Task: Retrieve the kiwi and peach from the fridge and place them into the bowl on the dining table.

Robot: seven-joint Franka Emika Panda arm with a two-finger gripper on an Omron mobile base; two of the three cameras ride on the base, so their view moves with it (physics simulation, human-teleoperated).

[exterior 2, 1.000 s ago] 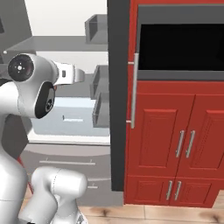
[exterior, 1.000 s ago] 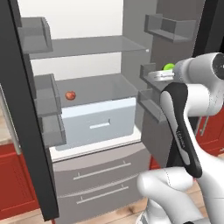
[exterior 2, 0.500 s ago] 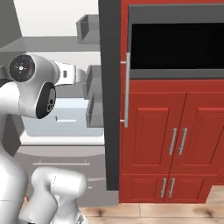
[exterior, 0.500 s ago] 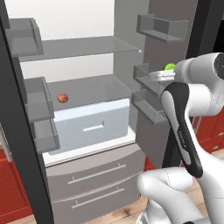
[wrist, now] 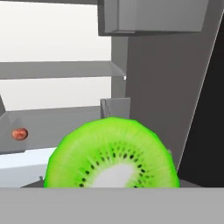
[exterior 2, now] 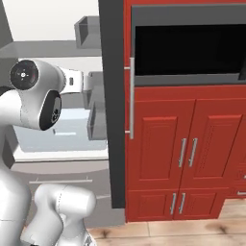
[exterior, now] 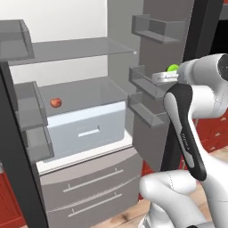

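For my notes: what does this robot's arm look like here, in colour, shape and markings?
The arm is glossy white with rounded, tubular links and a bulbous base. A dark curved band with small pale lettering runs along one link. In the right base view, a round black joint cap has a pale ring.

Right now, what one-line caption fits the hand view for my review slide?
Hand camera close on the green kiwi, the peach far back on a shelf of the open fridge.

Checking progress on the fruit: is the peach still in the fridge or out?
In. The peach sits on a glass shelf inside the open fridge, apart from the kiwi at the tool.
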